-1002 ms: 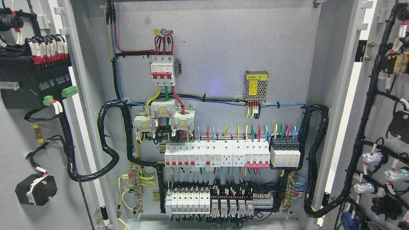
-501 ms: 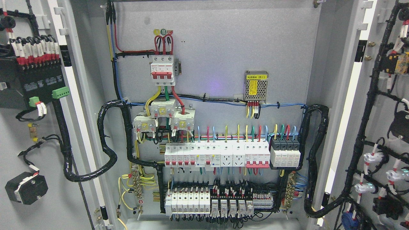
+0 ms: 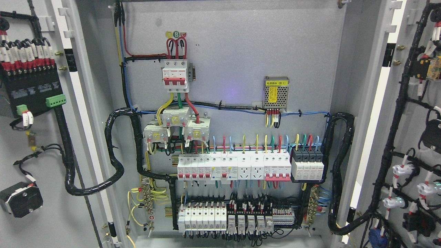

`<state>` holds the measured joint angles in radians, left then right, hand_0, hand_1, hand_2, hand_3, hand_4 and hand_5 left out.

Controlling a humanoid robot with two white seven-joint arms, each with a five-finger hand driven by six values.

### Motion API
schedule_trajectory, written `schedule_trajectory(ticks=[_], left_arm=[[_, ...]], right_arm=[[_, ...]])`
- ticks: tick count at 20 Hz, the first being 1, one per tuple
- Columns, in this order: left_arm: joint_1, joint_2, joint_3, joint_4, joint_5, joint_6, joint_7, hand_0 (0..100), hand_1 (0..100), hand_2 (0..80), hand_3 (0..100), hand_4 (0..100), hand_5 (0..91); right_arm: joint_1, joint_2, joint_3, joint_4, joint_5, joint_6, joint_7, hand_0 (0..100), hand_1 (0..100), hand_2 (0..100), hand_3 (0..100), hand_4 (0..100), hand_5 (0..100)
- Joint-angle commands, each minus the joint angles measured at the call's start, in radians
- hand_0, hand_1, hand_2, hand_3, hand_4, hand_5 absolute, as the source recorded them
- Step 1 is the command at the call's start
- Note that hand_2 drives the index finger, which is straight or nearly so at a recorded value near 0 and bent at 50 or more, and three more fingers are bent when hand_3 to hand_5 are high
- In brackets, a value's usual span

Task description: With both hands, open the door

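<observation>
Green round sticker (image 3: 176, 34) above the white three-pole breaker: we read "B".
Metal mesh power supply box (image 3: 276, 93), yellow label: we read "(B1)"; the rest is too small for us.

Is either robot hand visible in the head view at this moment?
No: the picture shows only the left door and right door swung open around the wired cabinet interior, with no hand or arm.

**Bright, Even Light Inside the Cabinet**

Bright white light is filling the cabinet, and shadows are staying soft. A small purple glow is shining on the back panel (image 3: 234, 93). White strips are glaring beside both doors. Everything is looking sharp; the side edges are leaning a little.
</observation>
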<state>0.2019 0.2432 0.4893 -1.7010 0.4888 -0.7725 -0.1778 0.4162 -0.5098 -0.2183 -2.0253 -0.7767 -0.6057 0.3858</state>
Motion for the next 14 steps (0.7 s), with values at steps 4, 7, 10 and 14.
schedule_trajectory(ticks=[4, 7, 10, 14], left_arm=[[-0.061, 0.056, 0.028, 0.139, 0.004, 0.067, 0.000, 0, 0, 0.0, 0, 0, 0.0], [-0.084, 0.062, 0.026, 0.168, 0.002, 0.101, 0.000, 0, 0, 0.0, 0, 0, 0.0], [-0.114, 0.088, 0.026, 0.207, 0.002, 0.127, 0.001, 0, 0, 0.0, 0, 0, 0.0], [-0.156, 0.108, 0.028, 0.250, 0.002, 0.176, 0.000, 0, 0, 0.0, 0, 0, 0.0]], right_arm=[[0.016, 0.002, -0.029, -0.009, -0.006, -0.002, 0.001, 38, 0, 0, 0, 0, 0], [0.019, 0.004, -0.032, -0.007, -0.006, -0.002, 0.001, 38, 0, 0, 0, 0, 0], [0.022, 0.005, -0.036, -0.007, -0.007, -0.003, 0.001, 38, 0, 0, 0, 0, 0], [0.035, 0.005, -0.047, -0.007, -0.038, -0.003, -0.001, 38, 0, 0, 0, 0, 0]])
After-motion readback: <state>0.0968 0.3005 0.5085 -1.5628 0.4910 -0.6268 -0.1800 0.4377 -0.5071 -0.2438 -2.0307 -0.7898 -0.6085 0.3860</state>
